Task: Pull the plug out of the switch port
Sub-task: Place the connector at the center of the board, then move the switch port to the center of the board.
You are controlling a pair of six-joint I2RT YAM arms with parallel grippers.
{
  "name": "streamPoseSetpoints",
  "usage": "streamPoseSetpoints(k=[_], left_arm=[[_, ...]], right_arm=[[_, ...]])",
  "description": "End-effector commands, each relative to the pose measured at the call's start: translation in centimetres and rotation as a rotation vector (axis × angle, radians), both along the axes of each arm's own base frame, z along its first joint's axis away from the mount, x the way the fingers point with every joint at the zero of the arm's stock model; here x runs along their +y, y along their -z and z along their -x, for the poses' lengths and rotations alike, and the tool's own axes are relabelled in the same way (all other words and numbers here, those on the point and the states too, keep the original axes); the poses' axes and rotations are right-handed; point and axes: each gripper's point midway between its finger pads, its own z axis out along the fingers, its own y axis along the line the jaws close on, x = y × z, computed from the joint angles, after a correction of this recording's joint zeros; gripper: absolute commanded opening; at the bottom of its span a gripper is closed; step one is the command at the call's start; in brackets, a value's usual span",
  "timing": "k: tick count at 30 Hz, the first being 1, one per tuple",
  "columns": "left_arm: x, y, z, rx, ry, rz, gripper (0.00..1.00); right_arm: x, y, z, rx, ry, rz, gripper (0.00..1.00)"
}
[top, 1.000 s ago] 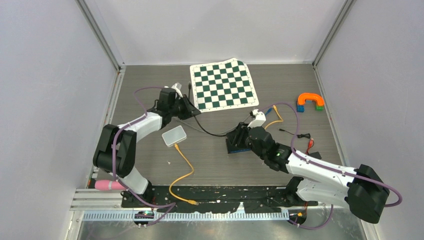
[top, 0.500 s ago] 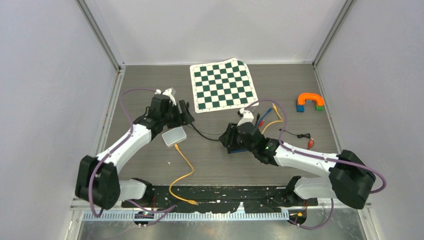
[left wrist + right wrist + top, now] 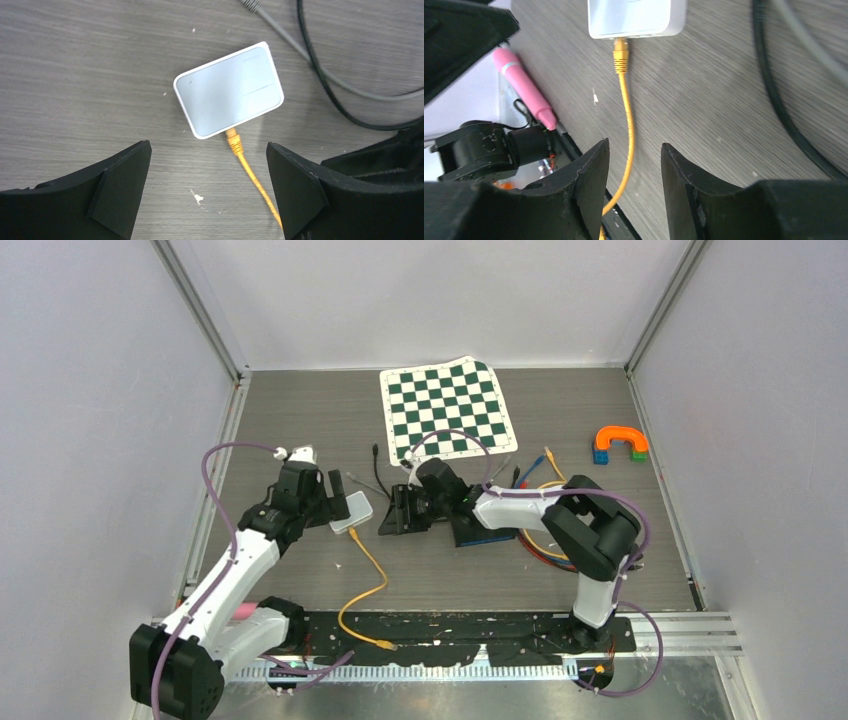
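The white switch lies flat on the table left of centre, also seen in the left wrist view and the right wrist view. A yellow plug sits in its near port, and its yellow cable trails to the front edge. My left gripper hovers open just left of the switch; nothing is in its grip, and the cable runs below near its right finger. My right gripper is open to the right of the switch, with the cable passing underneath.
A green checkered mat lies at the back. A loose black cable and a grey one lie behind the switch. A blue board with tangled wires sits right of centre, coloured blocks far right, a pink handle near-left.
The left gripper has opened, dropped the black cable and pulled back nearer to the switch. The right arm has swung left from the blue board to beside the switch.
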Motion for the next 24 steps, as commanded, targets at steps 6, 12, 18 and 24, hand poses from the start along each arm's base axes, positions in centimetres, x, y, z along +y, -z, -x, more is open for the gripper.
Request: streamPoseSetpoints(k=[6,12,18,24], left_arm=[[0.0,2.1,1.0,0.013,0.016,0.038,0.89],[-1.0,3.6,0.4,0.064,0.039,0.068,0.88],[-0.4,3.6,-0.6,0.079,0.008,0.058,0.84],[1.9,1.2,-1.1,-0.03,-0.076,0.03,0.84]], right_arm=[[4.0,0.3,-0.4,0.126,-0.042,-0.089,0.48],[5.1,1.4,-1.5,0.124,-0.039,-0.07,0.47],[6.9,2.1,-1.9,0.133,-0.051,-0.072,0.47],[8.4,3.0,-2.4,0.132,-0.05,-0.072,0.47]])
